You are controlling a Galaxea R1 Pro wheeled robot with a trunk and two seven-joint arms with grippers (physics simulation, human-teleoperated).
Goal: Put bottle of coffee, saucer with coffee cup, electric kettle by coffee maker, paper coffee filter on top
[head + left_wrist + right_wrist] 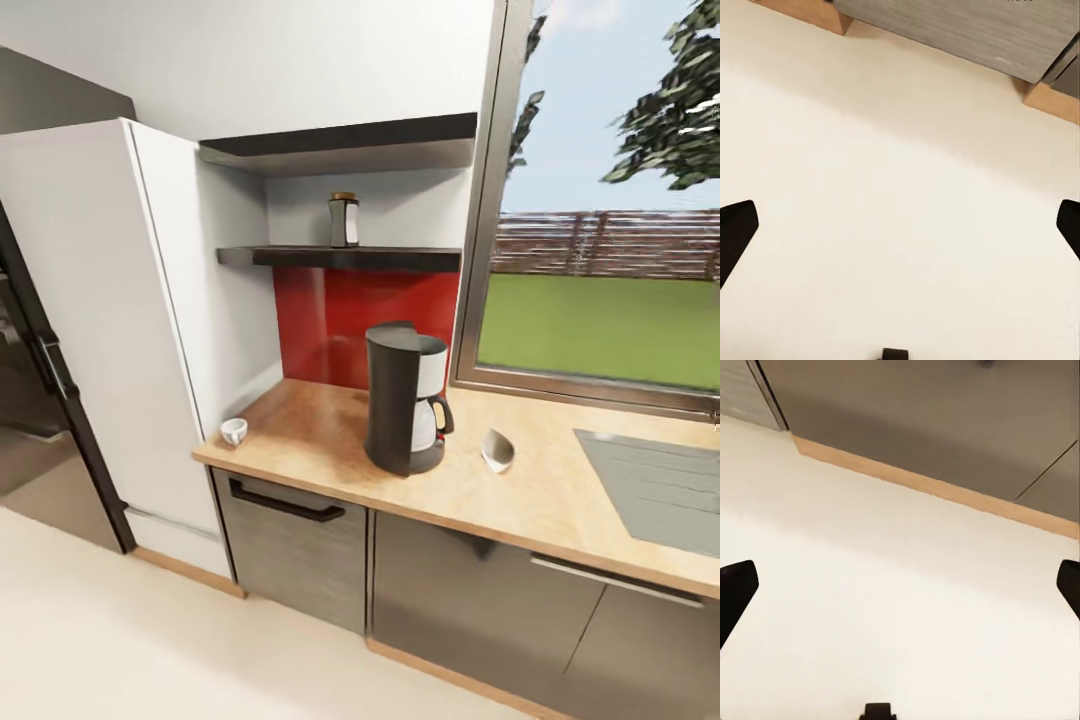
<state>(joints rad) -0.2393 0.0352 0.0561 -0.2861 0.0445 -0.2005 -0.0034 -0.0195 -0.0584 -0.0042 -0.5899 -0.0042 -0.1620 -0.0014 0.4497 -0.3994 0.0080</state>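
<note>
I am seeing both grippers hanging over pale floor [900,225], the left gripper [900,232] and right gripper [900,592] each spread wide and empty. Farther off, on the countertop [560,500], the coffee cup [234,430], coffee maker [404,398] and paper coffee filter [497,449] are sitting. Beyond, the bottle of coffee [343,220] is standing on the kitchen shelf [340,258].
</note>
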